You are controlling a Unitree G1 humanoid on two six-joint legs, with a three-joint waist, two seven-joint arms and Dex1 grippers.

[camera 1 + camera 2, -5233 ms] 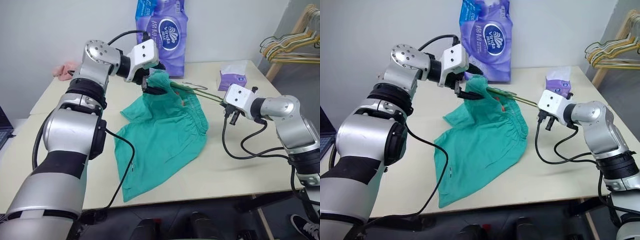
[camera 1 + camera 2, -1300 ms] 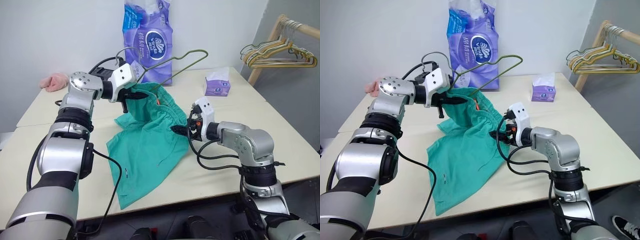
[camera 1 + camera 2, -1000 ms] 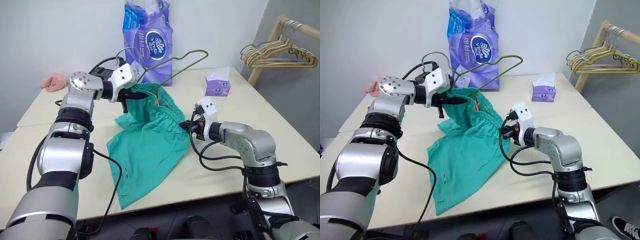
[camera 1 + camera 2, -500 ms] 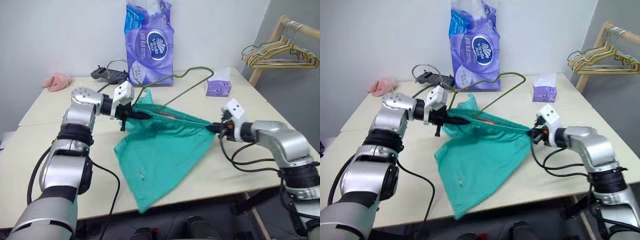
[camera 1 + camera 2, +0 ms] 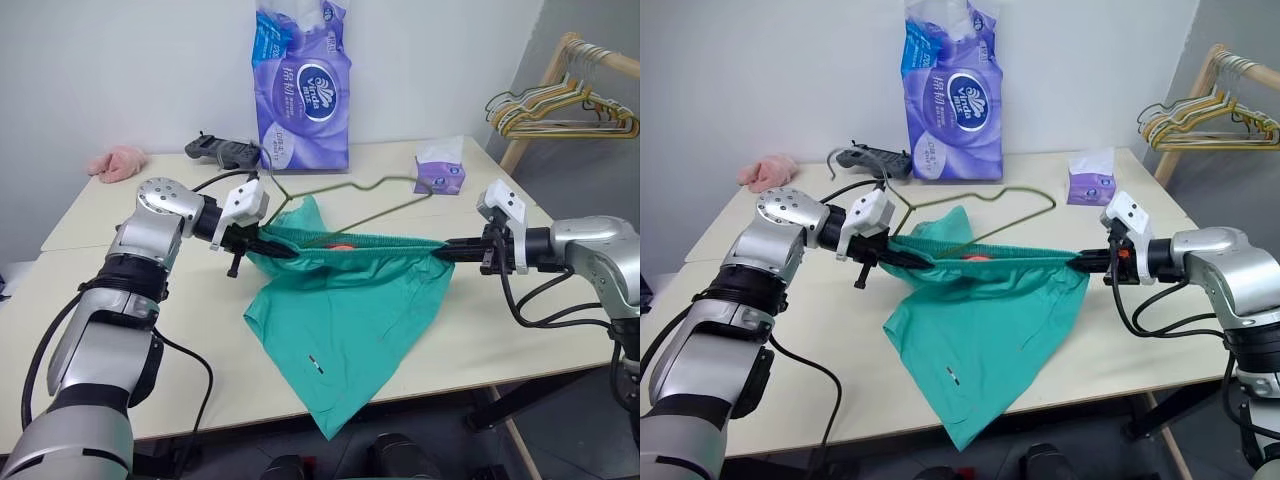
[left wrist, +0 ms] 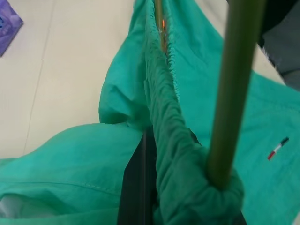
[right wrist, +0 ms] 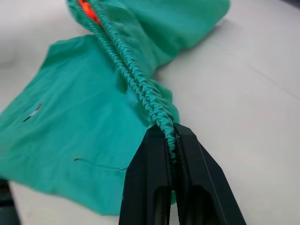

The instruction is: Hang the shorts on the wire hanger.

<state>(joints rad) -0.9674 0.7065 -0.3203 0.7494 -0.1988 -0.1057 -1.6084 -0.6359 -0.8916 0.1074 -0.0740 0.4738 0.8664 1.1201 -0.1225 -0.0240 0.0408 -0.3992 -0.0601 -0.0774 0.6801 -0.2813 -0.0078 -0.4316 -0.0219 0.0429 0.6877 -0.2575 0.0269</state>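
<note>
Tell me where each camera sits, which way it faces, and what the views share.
Left and right eye views: on the head, looking down at the table; both arms show.
Left wrist view: along the left gripper, at shorts and wire hanger.
Right wrist view: along the right gripper, pinching the waistband.
Shared: the stretched shorts.

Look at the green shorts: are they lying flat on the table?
No, the left claw and right claw pinch the waistband, stretching the shorts taut while the legs droop past the table edge.
</note>
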